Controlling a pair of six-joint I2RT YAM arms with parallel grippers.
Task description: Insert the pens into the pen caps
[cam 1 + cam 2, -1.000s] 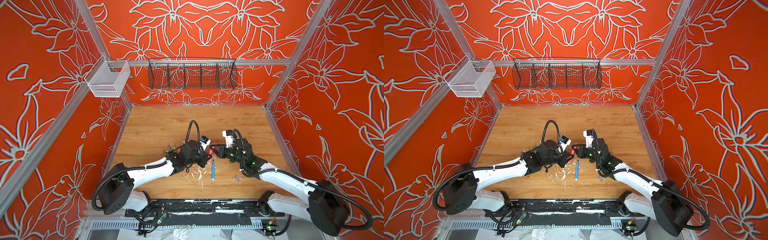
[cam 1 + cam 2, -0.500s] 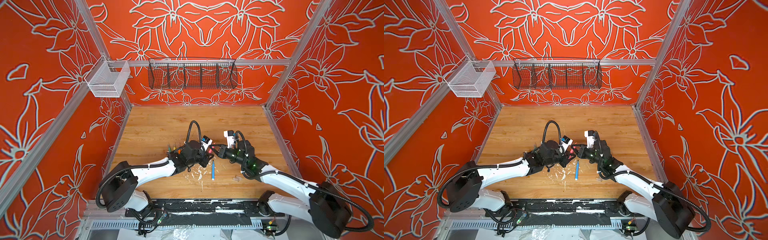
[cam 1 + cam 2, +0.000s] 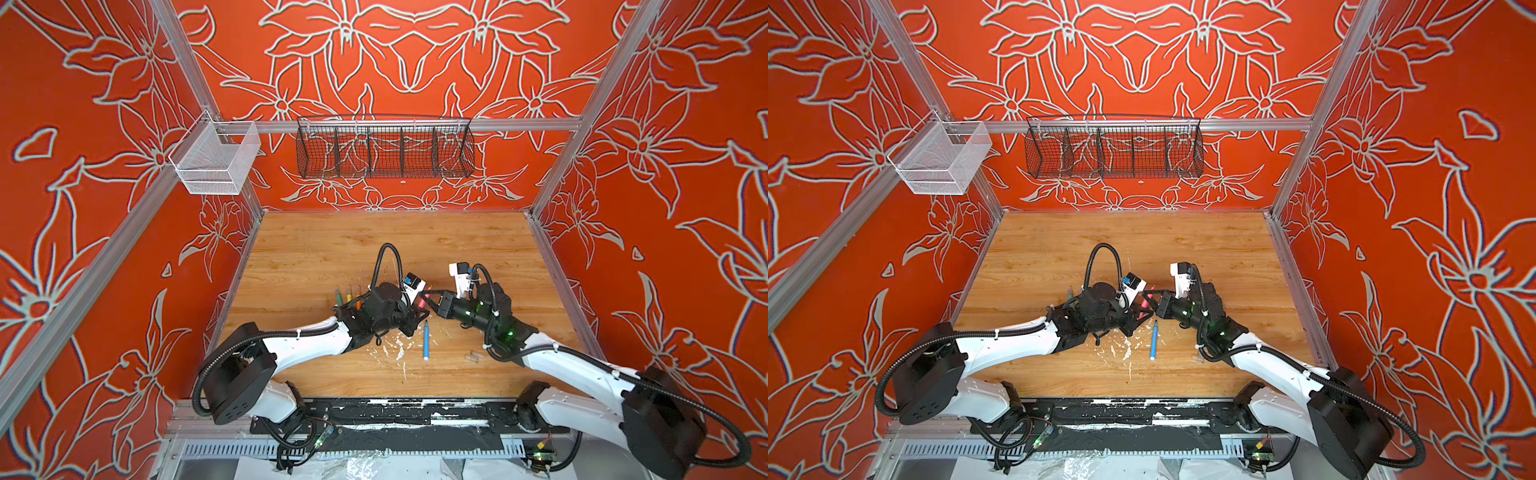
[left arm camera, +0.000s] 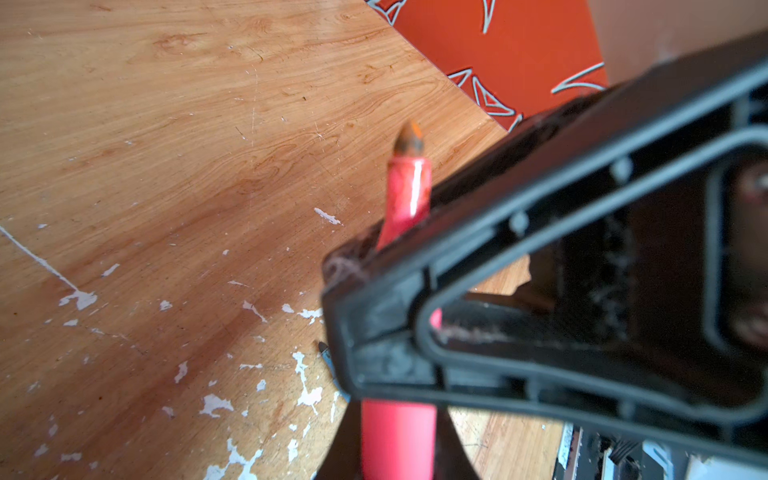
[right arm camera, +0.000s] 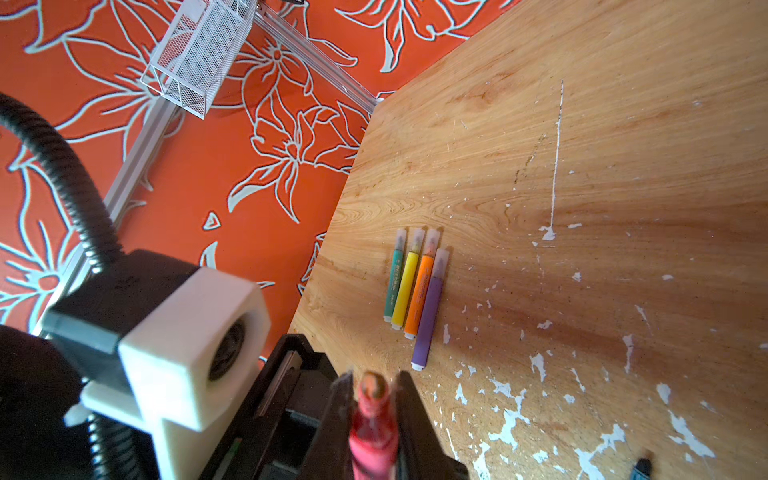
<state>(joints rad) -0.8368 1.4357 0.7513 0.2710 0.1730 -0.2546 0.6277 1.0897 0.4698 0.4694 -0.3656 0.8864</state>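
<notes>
In both top views the left gripper (image 3: 413, 316) and the right gripper (image 3: 432, 301) meet near the middle of the desk (image 3: 353, 249) over the pink-red pen (image 3: 422, 300), much as they did a second ago. Only slight shifts show, so I judge this pen's capping to be under way, not finished. The blue pen (image 3: 426, 340) lies uncapped just toward the front edge, and two loose pen caps rest near the right arm. The white mesh basket (image 3: 216, 160) on the left wall and the black wire basket (image 3: 384, 147) on the back wall show nothing inside.

In the left wrist view the left gripper's jaws stand narrow about the pen's barrel; whether they press it I cannot tell. The pen's front end shows a bare nib, not yet capped.

In the right wrist view the right gripper's jaws are clamped on that front end. Beyond, toward the left edge, the green pen (image 5: 392, 286), yellow pen (image 5: 405, 286), orange pen (image 5: 419, 291) and purple pen (image 5: 428, 320) lie side by side, each wearing a clear cap.
</notes>
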